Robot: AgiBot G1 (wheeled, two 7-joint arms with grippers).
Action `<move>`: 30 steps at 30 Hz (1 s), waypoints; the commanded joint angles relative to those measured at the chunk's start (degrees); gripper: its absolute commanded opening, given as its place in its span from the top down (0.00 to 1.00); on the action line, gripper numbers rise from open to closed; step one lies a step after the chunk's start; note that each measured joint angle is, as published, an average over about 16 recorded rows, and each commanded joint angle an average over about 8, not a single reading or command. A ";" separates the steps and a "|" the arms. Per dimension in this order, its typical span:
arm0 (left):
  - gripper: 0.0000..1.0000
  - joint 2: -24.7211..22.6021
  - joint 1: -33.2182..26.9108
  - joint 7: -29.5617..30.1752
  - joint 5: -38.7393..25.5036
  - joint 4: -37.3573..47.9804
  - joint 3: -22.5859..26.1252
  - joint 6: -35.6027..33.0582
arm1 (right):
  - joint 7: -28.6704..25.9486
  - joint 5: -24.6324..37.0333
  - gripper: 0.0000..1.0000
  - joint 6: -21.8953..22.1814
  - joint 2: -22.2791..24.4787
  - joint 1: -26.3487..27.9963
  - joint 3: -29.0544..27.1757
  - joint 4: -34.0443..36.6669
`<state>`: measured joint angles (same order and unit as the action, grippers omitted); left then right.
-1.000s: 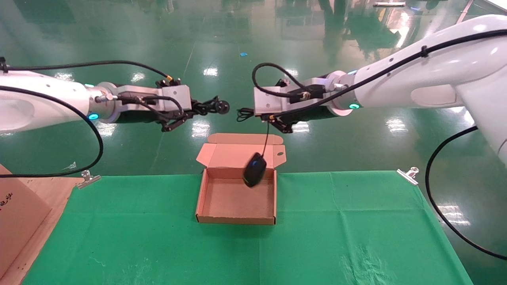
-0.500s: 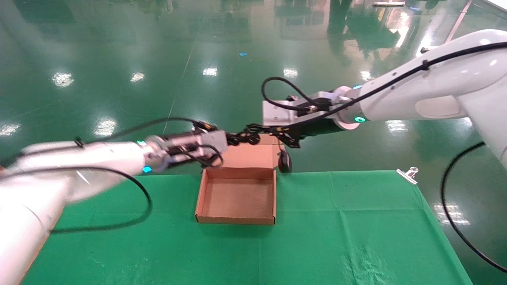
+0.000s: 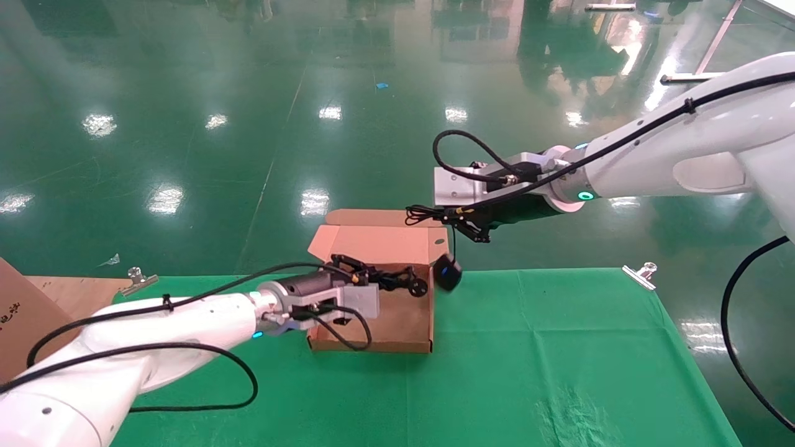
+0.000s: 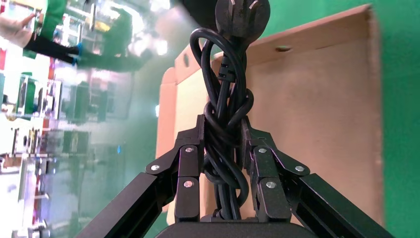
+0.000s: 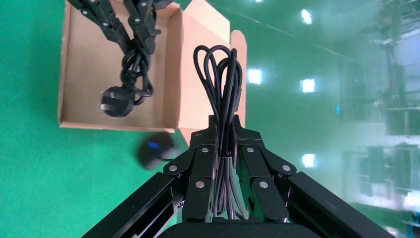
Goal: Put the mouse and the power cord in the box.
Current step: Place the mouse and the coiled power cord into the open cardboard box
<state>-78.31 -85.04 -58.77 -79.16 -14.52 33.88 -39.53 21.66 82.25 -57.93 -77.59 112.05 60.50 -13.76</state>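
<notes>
Hanging over the open box (image 3: 372,329) with its plug toward the right wall, the power cord (image 3: 397,280) is pinched by the left gripper (image 3: 357,267), while the right gripper (image 3: 463,223) clamps the cable, dangling the mouse (image 3: 447,272) just outside that wall.

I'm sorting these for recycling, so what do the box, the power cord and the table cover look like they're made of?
The box looks like plain brown cardboard: matte, with folded flaps and raw cut edges. The power cord, held in the left gripper, looks like black rubber or soft plastic with a slight sheen; its plug looks like moulded hard plastic. The table cover looks like green woven fabric, creased and clipped at the corners.
</notes>
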 commanded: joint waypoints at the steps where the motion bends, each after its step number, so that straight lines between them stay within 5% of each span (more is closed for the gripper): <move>1: 0.27 0.05 0.83 -0.47 0.62 -0.85 1.08 -0.11 | 0.40 -0.29 1.00 -0.06 0.02 0.01 0.13 0.50; 4: 0.00 0.16 0.88 -1.10 2.02 -0.99 2.11 -1.50 | 0.88 -0.79 1.00 -0.27 0.01 0.02 0.26 0.78; 21: 0.00 0.32 -0.20 -3.33 8.57 1.60 5.51 -2.39 | 1.57 -3.39 1.00 -1.52 -0.31 -0.28 1.49 -0.87; 30: 0.00 1.68 -2.79 -1.53 12.21 6.02 4.71 2.59 | 0.19 -4.84 1.00 2.00 -0.81 -2.00 3.54 -5.83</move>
<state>-76.01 -87.84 -60.52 -66.82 -8.60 38.33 -38.80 21.63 77.31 -55.88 -78.36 109.68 64.31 -19.84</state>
